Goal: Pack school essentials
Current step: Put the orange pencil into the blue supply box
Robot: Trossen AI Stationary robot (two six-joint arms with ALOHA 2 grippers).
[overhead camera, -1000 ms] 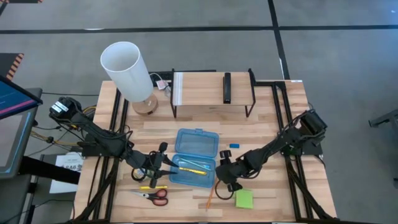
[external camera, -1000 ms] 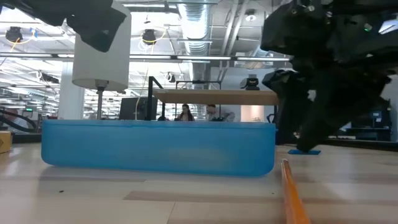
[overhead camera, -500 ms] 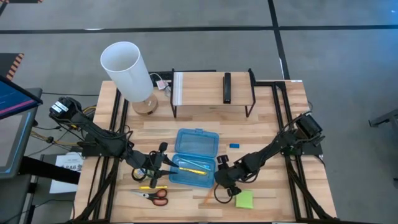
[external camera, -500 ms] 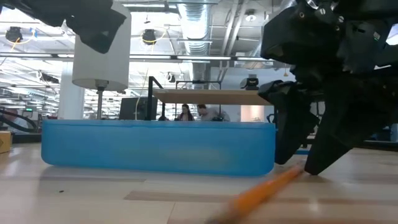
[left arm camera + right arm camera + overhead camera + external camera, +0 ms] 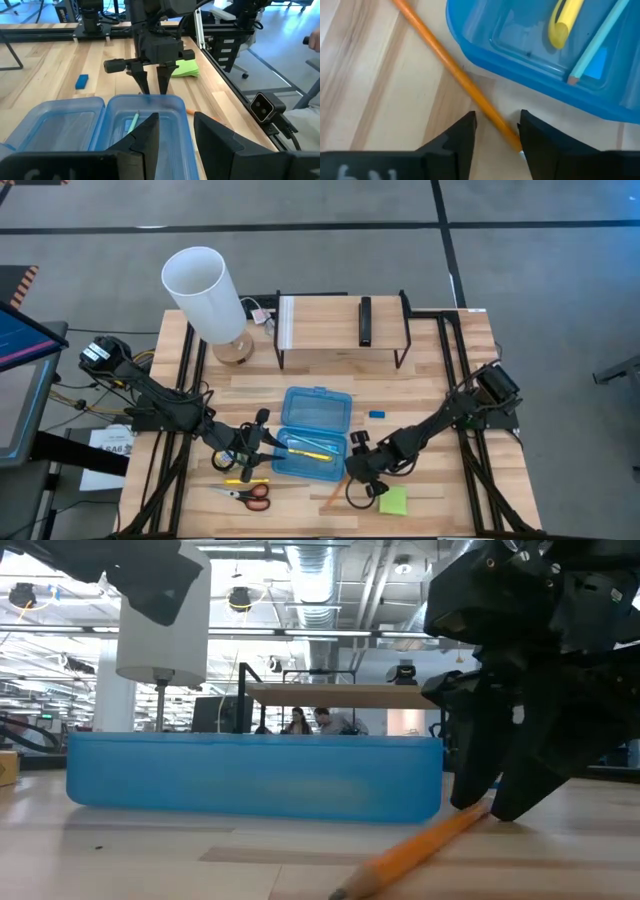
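The orange pencil (image 5: 445,57) lies on the table just in front of the open blue case (image 5: 315,430). My right gripper (image 5: 497,125) is low over the table and open, its fingers on either side of the pencil's end nearest the case (image 5: 470,817). A yellow stick (image 5: 560,22) and a pale green pencil (image 5: 595,50) lie inside the case. My left gripper (image 5: 175,122) is open at the case's left side (image 5: 265,442). The red-handled scissors (image 5: 250,493), a yellow pencil (image 5: 245,480), the lime-green pad (image 5: 392,500) and the blue eraser (image 5: 376,415) lie on the table. My right gripper comes from above, pointing down, with its fingers across the orange pencil at its end (image 5: 512,140). That end lies close against the inner side of one finger (image 5: 532,135); I cannot tell whether it touches. The pencil lies flat on the table. My left gripper does not touch the case.
A tall white lamp (image 5: 205,290) stands at the far left. A black wire shelf (image 5: 340,330) with a dark bar on it runs along the far edge. The lime-green pad lies just right of my right gripper. People sit in the room beyond the table (image 5: 300,722).
My right gripper has moved down and toward the table's near edge, onto the orange pencil's end. The pencil has swung round on the table: it pointed at the low camera, and now it slants, with its far end between the fingers. In the last half second it has kept nearly still.
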